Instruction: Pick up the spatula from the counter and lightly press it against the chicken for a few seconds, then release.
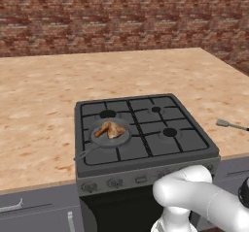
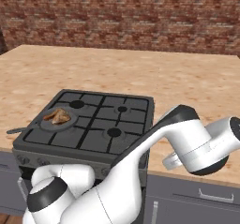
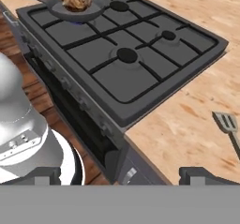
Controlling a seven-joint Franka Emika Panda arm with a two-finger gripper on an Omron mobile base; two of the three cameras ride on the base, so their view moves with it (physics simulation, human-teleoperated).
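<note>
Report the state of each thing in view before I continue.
gripper: open, empty.
spatula: lying flat on the counter, right of the stove, not held.
chicken: sitting in the pan, untouched.
pan: upright at the stove's front left.

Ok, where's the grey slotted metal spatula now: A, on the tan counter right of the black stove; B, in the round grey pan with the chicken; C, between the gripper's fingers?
A: the grey slotted spatula lies flat on the tan counter, right of the black stove.
</note>
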